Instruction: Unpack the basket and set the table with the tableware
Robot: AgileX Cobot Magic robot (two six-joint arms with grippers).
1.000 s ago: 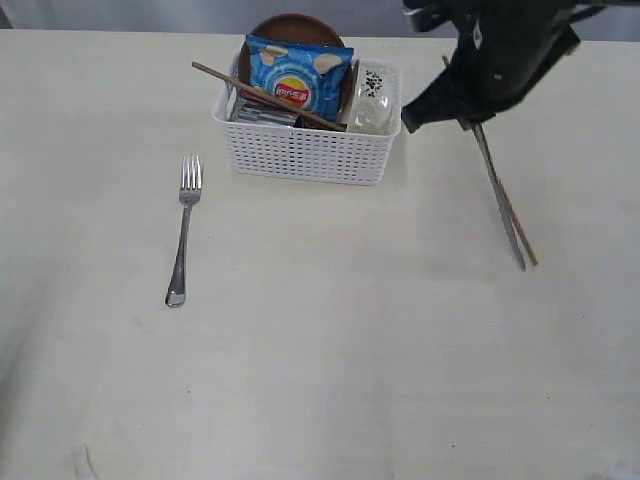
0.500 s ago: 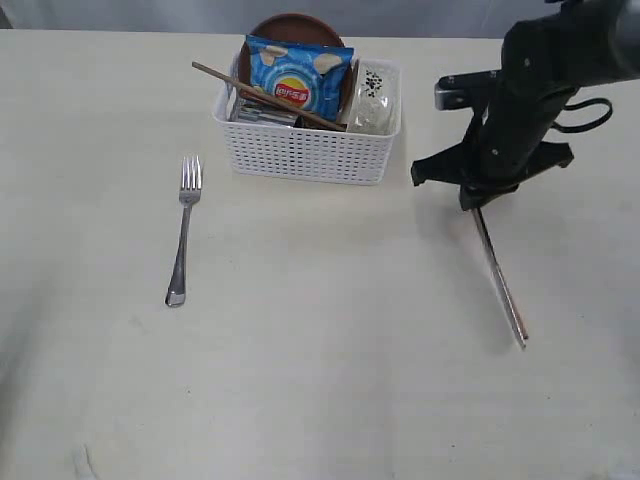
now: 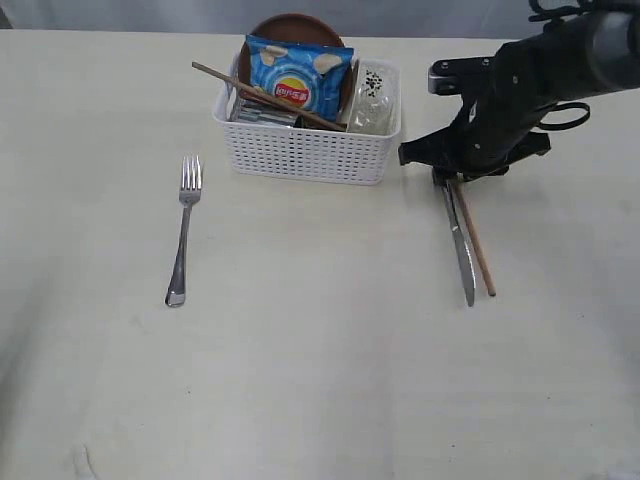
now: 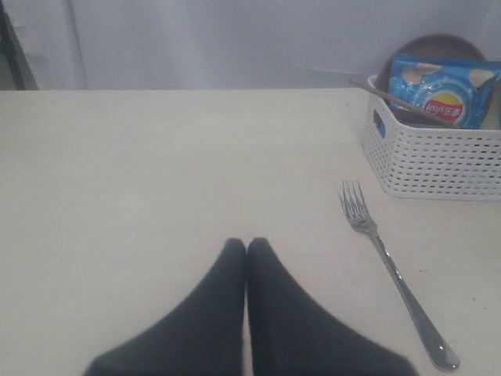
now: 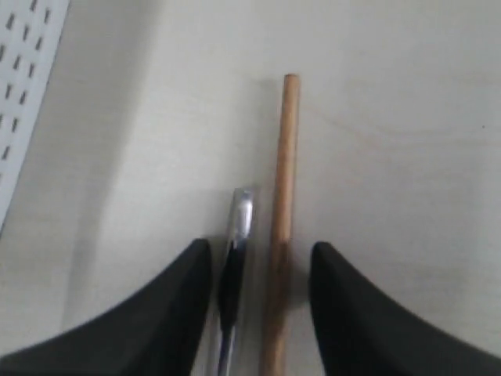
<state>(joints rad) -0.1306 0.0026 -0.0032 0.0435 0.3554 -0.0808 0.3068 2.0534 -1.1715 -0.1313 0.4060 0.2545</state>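
The white basket (image 3: 310, 150) stands at the back of the table (image 3: 320, 390), holding a brown plate (image 3: 295, 28), one chopstick (image 3: 265, 97) and a pale speckled vessel (image 3: 372, 100). A steel fork (image 3: 182, 240) lies to its left. Right of the basket a steel knife (image 3: 462, 255) and a second chopstick (image 3: 476, 245) lie side by side. My right gripper (image 3: 447, 172) hovers over their far ends. Its jaws stand open, with the knife (image 5: 241, 215) and chopstick (image 5: 286, 157) between them and untouched. My left gripper (image 4: 247, 244) is shut and empty, left of the fork (image 4: 391, 274).
A blue chip bag (image 3: 298, 75) leans on top of the basket's contents. The right arm's dark body reaches in from the upper right. Bare tabletop spreads across the front and between the fork and the knife.
My right gripper came down and leftward with the knife and chopstick, then opened; both now lie flat on the table instead of hanging tilted from the jaws.
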